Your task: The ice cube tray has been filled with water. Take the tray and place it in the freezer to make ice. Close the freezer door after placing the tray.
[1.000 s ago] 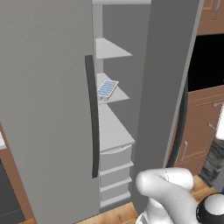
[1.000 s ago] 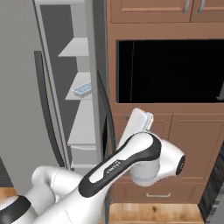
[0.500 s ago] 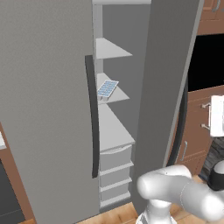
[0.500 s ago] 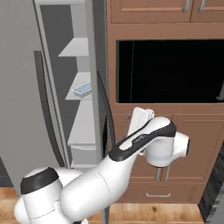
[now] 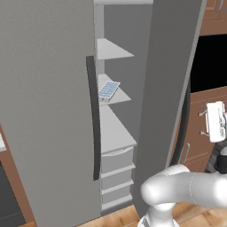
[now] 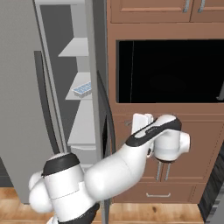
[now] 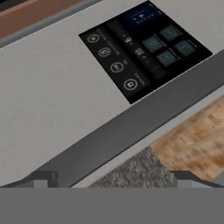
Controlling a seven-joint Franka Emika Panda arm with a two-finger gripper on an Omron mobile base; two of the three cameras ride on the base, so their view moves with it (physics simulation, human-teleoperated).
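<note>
One step remains, I judge: the ice cube tray (image 5: 108, 89) already lies on a freezer (image 5: 116, 133) shelf, well off to my gripper's (image 7: 111, 177) left, and the freezer door (image 5: 166, 97) stands open between us. My fingers are spread wide, holding nothing. Next I should swing behind that door's outer face and push it shut. Brown cabinets (image 6: 192, 144) stand well behind my hand, leaving open room.

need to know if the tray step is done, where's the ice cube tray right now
The ice cube tray lies on a middle shelf inside the open freezer, just right of the closed door's black handle in the left base view, above the white drawers.
</note>
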